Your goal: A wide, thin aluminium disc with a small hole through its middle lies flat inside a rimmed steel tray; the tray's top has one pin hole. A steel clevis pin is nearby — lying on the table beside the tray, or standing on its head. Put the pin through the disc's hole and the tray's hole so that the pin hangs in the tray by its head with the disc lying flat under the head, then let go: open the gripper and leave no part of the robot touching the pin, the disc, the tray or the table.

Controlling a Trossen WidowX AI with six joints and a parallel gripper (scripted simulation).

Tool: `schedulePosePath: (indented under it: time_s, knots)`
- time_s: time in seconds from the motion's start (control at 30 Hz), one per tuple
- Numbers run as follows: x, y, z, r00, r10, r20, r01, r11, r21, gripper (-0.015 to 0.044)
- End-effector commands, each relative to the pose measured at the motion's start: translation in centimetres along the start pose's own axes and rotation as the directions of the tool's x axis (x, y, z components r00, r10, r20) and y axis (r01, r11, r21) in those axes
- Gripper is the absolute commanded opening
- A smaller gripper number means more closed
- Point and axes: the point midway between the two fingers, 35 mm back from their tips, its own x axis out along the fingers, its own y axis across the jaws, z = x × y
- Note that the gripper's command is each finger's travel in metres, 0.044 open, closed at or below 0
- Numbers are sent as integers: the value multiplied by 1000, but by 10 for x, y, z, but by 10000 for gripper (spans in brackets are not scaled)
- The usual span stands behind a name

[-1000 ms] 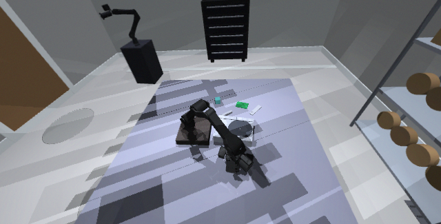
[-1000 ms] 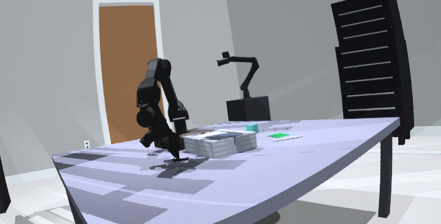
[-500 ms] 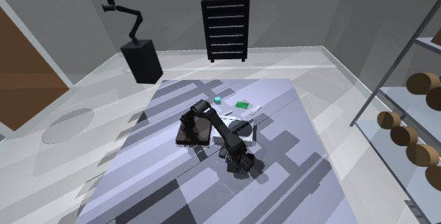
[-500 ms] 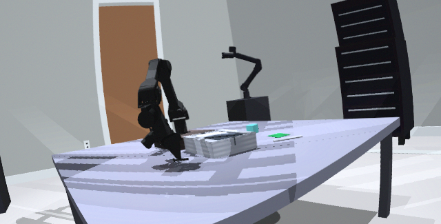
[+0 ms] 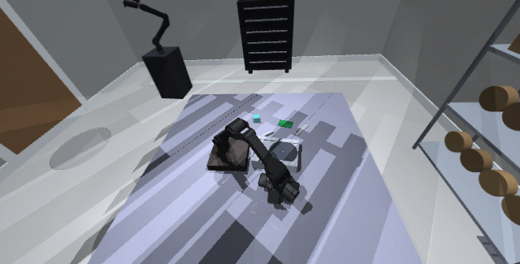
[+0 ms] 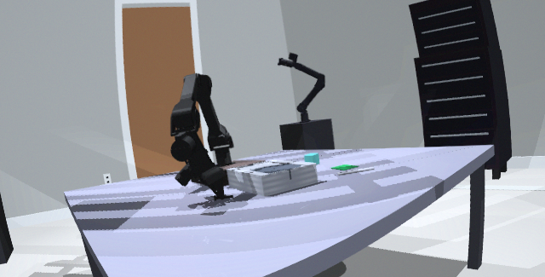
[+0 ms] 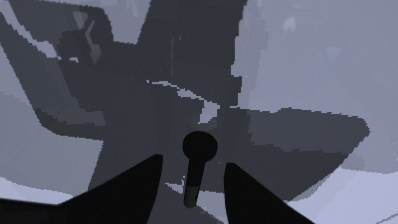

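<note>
Two fingers of the gripper (image 5: 274, 196) (image 6: 221, 197) (image 7: 195, 162) stand partly spread, low over the table (image 5: 345, 215) (image 6: 298, 222) (image 7: 310, 30), just beside the tray (image 5: 260, 164) (image 6: 272, 185). The clevis pin (image 7: 199, 146) is between the fingers, with a visible gap on each side of it; nothing is pinched. Its head shows toward the middle of the wrist view and its shaft runs back between the fingers; whether it stands on its head, leans or lies cannot be determined. Its place is therefore outside the tray, on the side nearest the top view's lower edge. The disc (image 5: 291, 155) (image 6: 272, 168) lies inside the tray, apparently flat, which suits a pin passed down from above. Alignment of the two holes cannot be confirmed. A moderate opening probably serves to bracket the shaft without pushing it. The step in hand is judged to be grasping; insertion is not yet done. Centre the shaft before closing, since uneven contact could tip or roll the pin. Grip so that the head can finish uppermost and the shaft end remains free to enter both holes.
</note>
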Motion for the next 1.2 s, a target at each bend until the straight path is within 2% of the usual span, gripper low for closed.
schedulePosePath:
  time_s: [0.0, 0.23, 0.4, 0.53, 0.83, 1.17]
  knots:
    - [4, -1, 0, 1000, -6, -6, 6, 1000, -3, 160]
    - [4, -1, 0, 1000, -6, -6, 6, 1000, -3, 160]
    - [4, -1, 0, 1000, -6, -6, 6, 1000, -3, 29]
    - [4, -1, 0, 1000, -6, -6, 6, 1000, -3, 2]
    - [3, -1, 0, 1000, -5, -6, 5, 1000, -2, 0]
    - [-28, 0, -10, 1000, -1, -1, 1, 1000, 0, 0]
